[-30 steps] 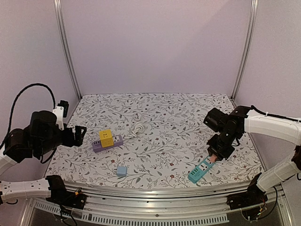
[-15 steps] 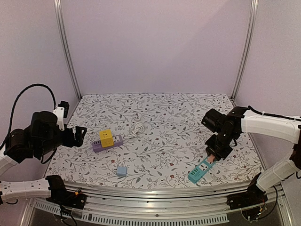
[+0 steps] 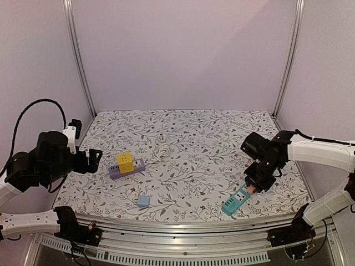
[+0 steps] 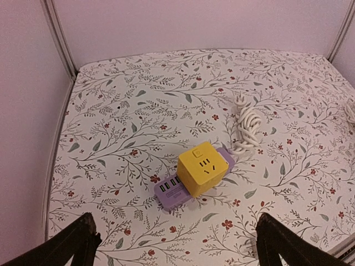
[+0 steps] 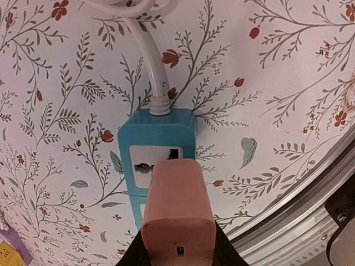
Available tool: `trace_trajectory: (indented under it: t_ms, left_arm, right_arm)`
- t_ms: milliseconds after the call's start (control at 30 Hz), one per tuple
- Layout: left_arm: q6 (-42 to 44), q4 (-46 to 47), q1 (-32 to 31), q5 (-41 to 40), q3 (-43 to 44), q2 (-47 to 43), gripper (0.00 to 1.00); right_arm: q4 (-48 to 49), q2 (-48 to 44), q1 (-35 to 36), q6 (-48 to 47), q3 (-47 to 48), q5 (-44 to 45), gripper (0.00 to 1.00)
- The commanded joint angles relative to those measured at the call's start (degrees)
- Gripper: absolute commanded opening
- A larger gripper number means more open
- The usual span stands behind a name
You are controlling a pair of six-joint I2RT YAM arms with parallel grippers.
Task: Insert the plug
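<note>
A salmon-pink plug (image 5: 178, 210) is held in my right gripper (image 5: 177, 250), whose jaws are shut on its sides. It hangs over the upper socket of a teal power strip (image 5: 157, 141) and hides part of that socket. Its prongs are hidden, so I cannot tell whether they touch. From above, the plug (image 3: 250, 188) sits at the far end of the teal strip (image 3: 234, 202), near the front right edge. My left gripper (image 3: 94, 159) is open at the left, empty, well back from a yellow cube socket (image 4: 203, 168).
The yellow cube sits on a purple strip (image 4: 171, 193) with a coiled white cable (image 4: 247, 124) behind it. A small light-blue block (image 3: 143, 201) lies near the front edge. The teal strip's white cord (image 5: 152, 66) runs away from it. A metal rail (image 3: 183, 226) borders the front.
My right arm's wrist has sunk slightly and shifted a little toward the front, while the plug stays over the teal strip. The left arm has not moved.
</note>
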Motion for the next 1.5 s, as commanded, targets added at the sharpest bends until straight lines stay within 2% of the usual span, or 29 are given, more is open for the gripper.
trace_trajectory:
  t_ms: [0, 333, 700, 1200, 1467]
  left_arm:
    - [0.51, 0.01, 0.03, -0.6, -0.61, -0.07, 1.0]
    - [0.5, 0.01, -0.1, -0.49, -0.63, -0.24, 0.99]
    - [0.27, -0.02, -0.58, -1.03, -0.78, -0.94, 1.0]
    - [0.02, -0.15, -0.68, -1.63, -0.88, -0.97, 1.0]
    - [0.17, -0.08, -0.72, -1.32, -1.01, -0.29, 1.0]
  right_arm:
    - [1.36, -1.17, -0.83, 0.3, -2.69, 0.91, 0.0]
    - [3.59, -0.89, -1.25, 0.08, -3.2, 0.63, 0.0]
    - [0.61, 0.36, -1.22, 0.02, -2.85, 0.55, 0.0]
    - [-2.15, 7.04, -3.74, -5.78, 0.32, -0.5, 0.0]
    - [0.52, 8.64, -4.52, -8.5, -0.38, -1.5, 0.0]
